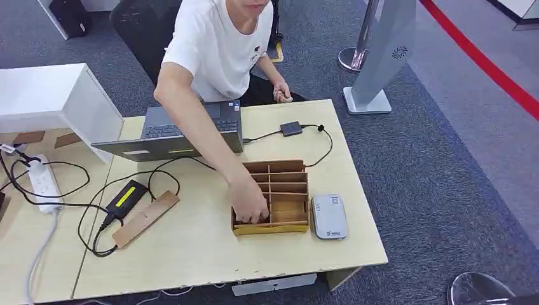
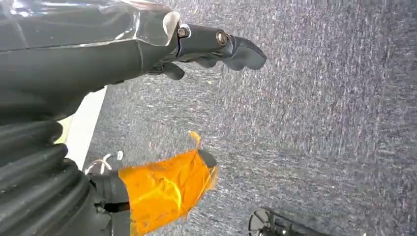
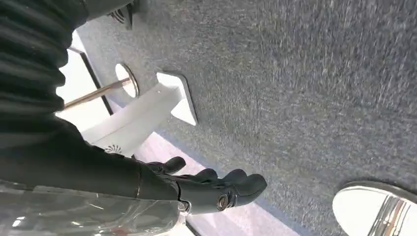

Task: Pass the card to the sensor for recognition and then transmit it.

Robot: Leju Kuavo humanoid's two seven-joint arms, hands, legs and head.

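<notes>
Both robot hands hang over the grey carpet, far from the table: the left hand (image 2: pixel 216 46) and right hand (image 3: pixel 216 189) hold nothing, fingers loosely extended. A person's hand (image 1: pixel 249 204) reaches into the wooden box (image 1: pixel 287 216), beside the card reader (image 1: pixel 329 216); the card itself I cannot make out.

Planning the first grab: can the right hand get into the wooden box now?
Probably not: a person's hand is inside the wooden box, and the right hand hangs over carpet.
</notes>
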